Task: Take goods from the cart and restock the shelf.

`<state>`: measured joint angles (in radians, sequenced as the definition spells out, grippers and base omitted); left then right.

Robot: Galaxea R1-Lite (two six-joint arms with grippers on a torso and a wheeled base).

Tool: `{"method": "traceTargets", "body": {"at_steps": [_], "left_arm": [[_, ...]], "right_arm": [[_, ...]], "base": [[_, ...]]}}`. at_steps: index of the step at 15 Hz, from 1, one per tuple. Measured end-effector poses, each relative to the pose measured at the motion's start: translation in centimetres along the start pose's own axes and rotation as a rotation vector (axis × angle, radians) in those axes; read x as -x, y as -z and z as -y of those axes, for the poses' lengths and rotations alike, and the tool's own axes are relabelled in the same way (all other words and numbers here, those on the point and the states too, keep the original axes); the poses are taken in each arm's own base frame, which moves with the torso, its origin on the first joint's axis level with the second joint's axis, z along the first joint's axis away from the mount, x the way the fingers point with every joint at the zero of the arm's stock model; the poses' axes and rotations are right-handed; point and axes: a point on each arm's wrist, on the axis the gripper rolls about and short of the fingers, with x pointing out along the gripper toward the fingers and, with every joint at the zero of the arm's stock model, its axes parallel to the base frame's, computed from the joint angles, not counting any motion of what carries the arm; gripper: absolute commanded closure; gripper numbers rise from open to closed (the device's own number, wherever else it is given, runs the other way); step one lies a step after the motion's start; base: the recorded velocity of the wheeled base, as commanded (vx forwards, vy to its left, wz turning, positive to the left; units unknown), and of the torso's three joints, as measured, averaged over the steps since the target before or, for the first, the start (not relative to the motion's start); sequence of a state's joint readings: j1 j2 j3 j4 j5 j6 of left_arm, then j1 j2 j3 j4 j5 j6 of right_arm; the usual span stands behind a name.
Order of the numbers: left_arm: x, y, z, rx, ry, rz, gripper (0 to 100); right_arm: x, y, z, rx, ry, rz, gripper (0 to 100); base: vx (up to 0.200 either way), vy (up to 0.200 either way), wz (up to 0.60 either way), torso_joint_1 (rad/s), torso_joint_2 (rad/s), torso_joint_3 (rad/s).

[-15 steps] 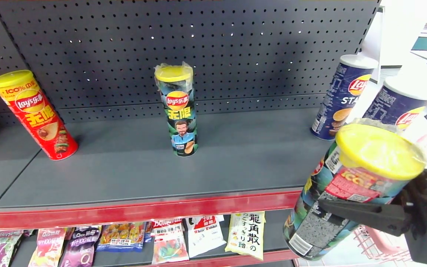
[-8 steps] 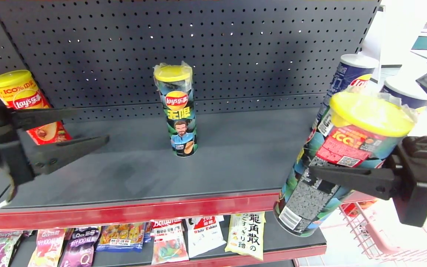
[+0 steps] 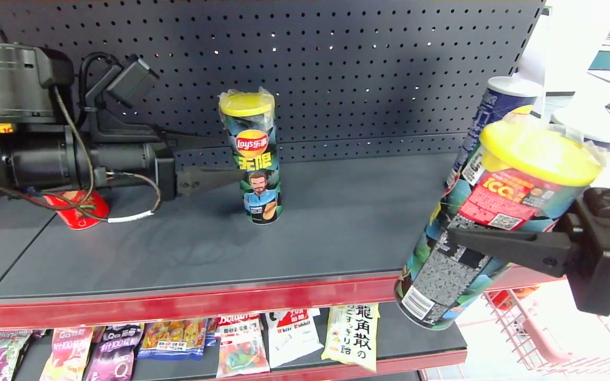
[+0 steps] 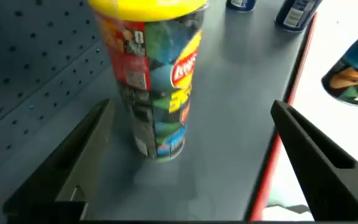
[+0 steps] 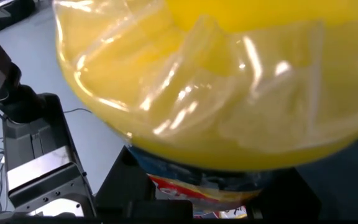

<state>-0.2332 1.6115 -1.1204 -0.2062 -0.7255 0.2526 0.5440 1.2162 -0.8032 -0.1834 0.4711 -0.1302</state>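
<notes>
Item one: tilted can [image 3: 517, 196] (yellow lid, plastic wrap) is being clamped by the right gripper [image 3: 461, 233] just off the right front edge of the shelf [image 3: 337, 222]. Item two: standing can [image 3: 254, 159], mid-shelf, is being flanked without contact by the spread fingers of the left gripper [image 3: 233, 157].

Our left arm [image 3: 72, 159] lies level, coming in from the left side with the wrist straight. The left gripper [image 3: 215, 159] points to the right with its fingers spread wide. A standing can [image 3: 254, 159] sits between the fingertips, clear of both. Our right arm [image 3: 607, 254] comes in from the right side, also level. The right gripper [image 3: 487, 225] is clamped across the middle of a tilted can [image 3: 442, 275] — lid end up, base end down.
</notes>
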Motion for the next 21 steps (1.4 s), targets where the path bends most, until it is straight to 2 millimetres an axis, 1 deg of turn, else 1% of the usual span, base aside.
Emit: {"method": "traceTargets", "body": {"at_steps": [3,5,12,18,21], "left_arm": [[-2.1,-1.2,-1.9,-0.038,0.007,0.030,0],[-3.3,-1.3,-2.6,-0.044,0.019,0.035,0],[-6.9,-0.5,-2.9,-0.062,0.079,0.020,0],[-8.5,0.2,-3.7,-0.056,0.102,0.014,0],[-9.0,0.4,-4.1,-0.055,0.105,0.013,0]], "right_arm": [[0.4,0.0,-0.1,0.004,0.006,0.007,100],[0.5,0.0,-0.2,0.005,0.006,0.010,100],[0.9,0.0,-0.4,0.008,0.008,0.014,100],[1.1,0.3,-0.5,0.006,0.006,0.008,100],[1.1,0.3,-0.5,0.007,0.007,0.009,100]], "base": [[0.000,0.000,0.00,0.000,0.00,0.000],[0.000,0.000,0.00,0.000,0.00,0.000],[0.000,0.000,0.00,0.000,0.00,0.000],[0.000,0.000,0.00,0.000,0.00,0.000],[0.000,0.000,0.00,0.000,0.00,0.000]]}}
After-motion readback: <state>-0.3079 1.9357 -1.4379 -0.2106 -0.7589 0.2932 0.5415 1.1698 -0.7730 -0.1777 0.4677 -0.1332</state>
